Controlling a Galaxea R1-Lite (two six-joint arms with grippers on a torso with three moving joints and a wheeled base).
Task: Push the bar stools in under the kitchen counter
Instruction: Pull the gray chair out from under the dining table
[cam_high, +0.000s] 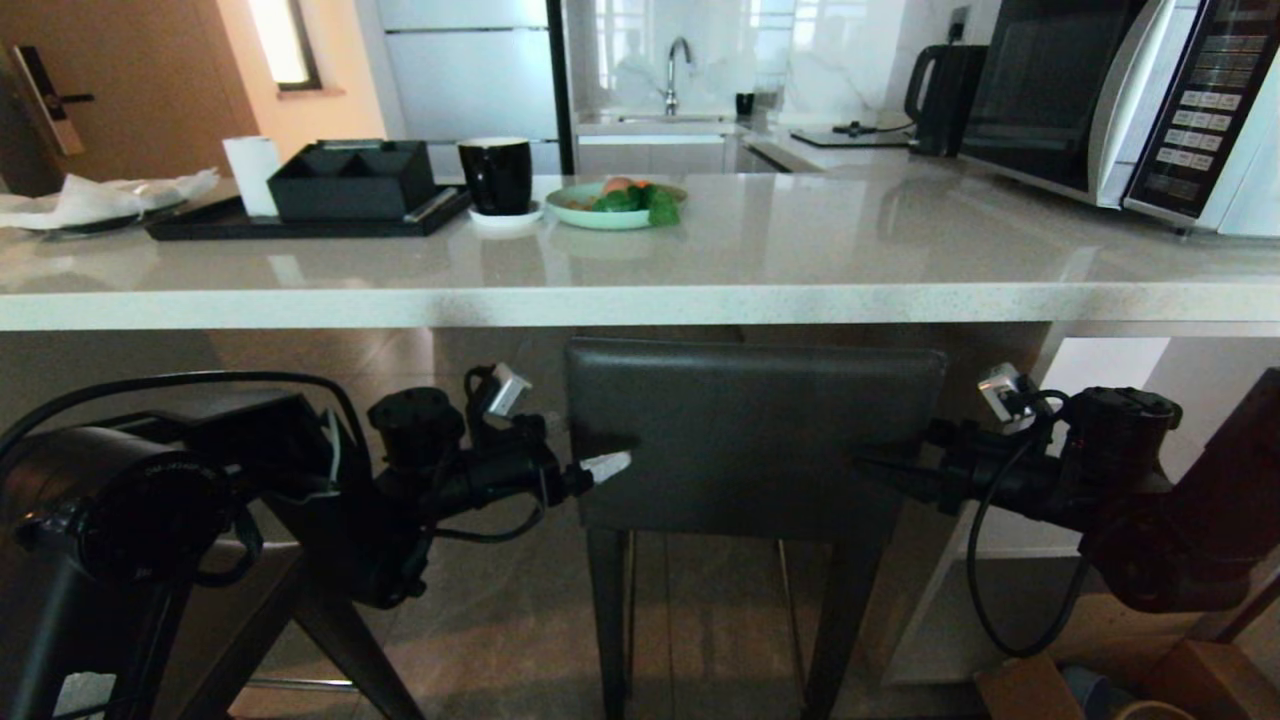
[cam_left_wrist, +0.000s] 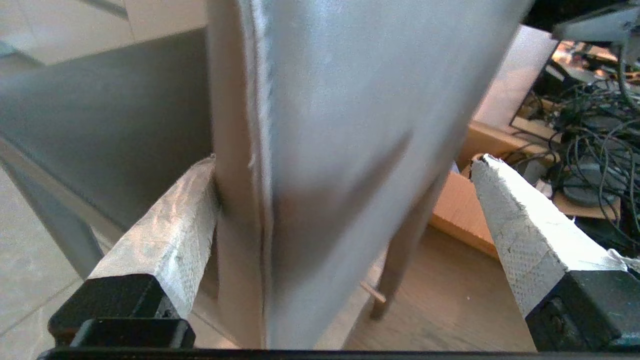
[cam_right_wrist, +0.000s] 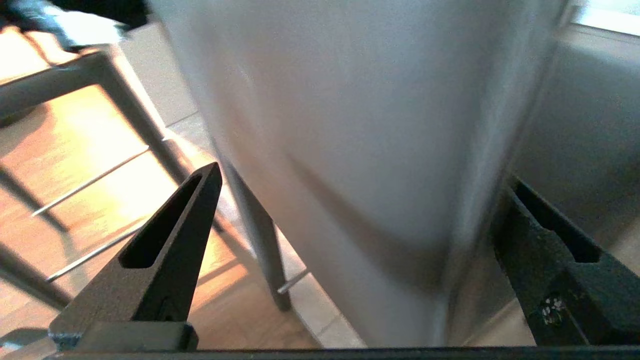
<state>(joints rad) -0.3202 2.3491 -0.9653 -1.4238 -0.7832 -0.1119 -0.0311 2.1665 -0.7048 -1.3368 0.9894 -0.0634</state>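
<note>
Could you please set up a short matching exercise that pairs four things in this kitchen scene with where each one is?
Things:
1. black mug
2. microwave
3. bar stool
4. green plate

Places:
A. far right on the kitchen counter
B. between the left claw and right claw
C. on a white saucer
D. just right of the mug

Pairs: 1-C, 2-A, 3-B, 4-D

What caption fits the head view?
Open left gripper and right gripper flank the bar stool backrest below the kitchen counter.
</note>
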